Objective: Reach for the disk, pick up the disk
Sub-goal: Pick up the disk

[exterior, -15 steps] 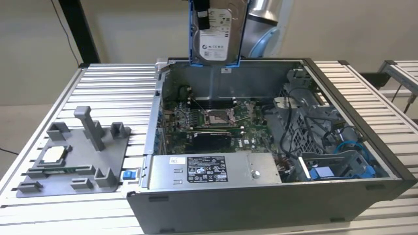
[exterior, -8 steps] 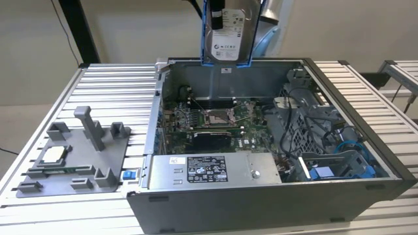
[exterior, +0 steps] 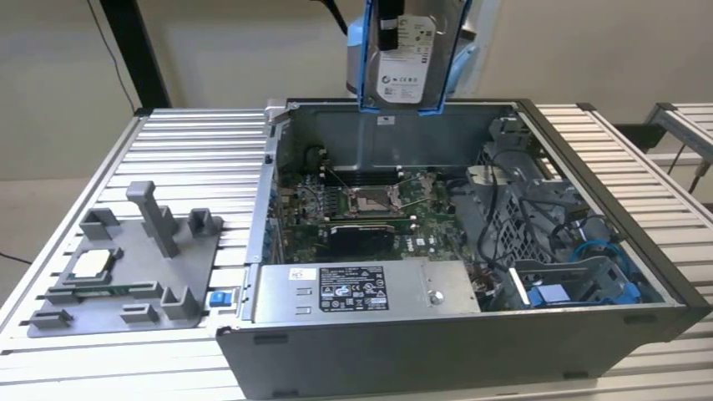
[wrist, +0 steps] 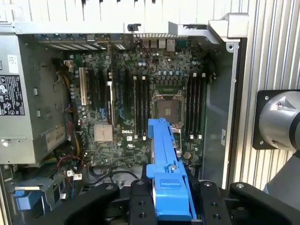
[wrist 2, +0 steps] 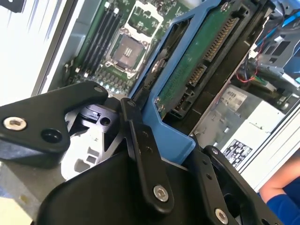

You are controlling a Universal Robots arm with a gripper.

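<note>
The pick-up looks done: at the exterior view's top centre, the disk (exterior: 403,63) hangs upright above the open computer case (exterior: 446,251), jaws clamped on its blue rail frame (wrist: 168,176).

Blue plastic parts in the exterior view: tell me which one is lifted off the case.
The blue plastic rail frame around the silver label-faced disk, held above the open computer case.

Silver, white-labelled disk (exterior: 403,63) in blue rails; green motherboard (wrist: 136,108); grey case (exterior: 446,351).
</note>
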